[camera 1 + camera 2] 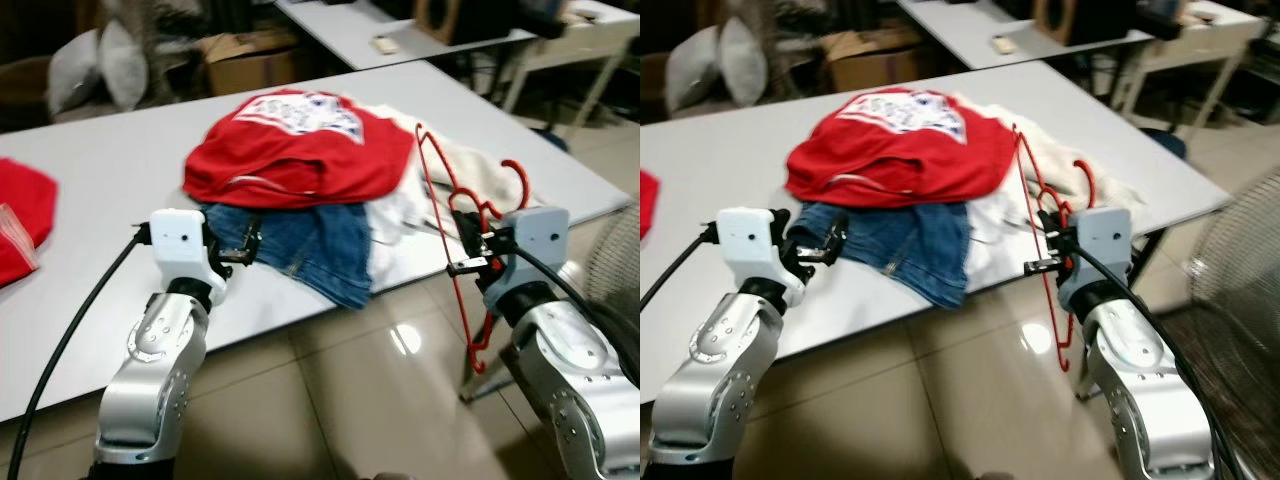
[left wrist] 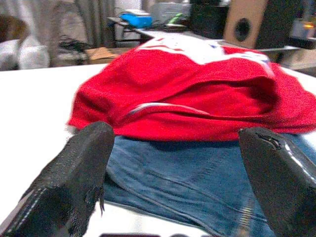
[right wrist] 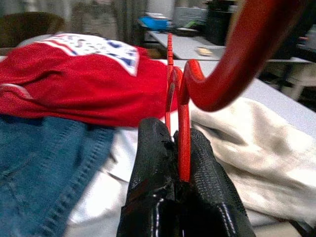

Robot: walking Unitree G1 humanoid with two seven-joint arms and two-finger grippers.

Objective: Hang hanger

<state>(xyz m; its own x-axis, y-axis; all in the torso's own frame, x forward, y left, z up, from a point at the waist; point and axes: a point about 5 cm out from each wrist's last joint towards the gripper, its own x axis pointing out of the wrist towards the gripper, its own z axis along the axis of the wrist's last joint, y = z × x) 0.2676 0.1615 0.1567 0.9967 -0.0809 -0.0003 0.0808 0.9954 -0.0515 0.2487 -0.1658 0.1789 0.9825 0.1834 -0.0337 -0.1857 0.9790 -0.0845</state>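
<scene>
The right end effector [image 1: 470,243] pinches the red hanger [image 1: 445,215] tight (by the table's [image 1: 120,180] right edge). The left end effector [image 1: 240,247] is wide open, holding nothing, near the blue jeans [image 1: 305,245].

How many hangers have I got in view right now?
1. A red hanger is clamped in the right gripper at the table's near right edge, hanging past it. The clothes pile could hide more.

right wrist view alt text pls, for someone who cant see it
Two black fingers pinch a red hanger, its hook curving up past the camera. Behind lie a red shirt, blue jeans and a white garment on a table.
</scene>
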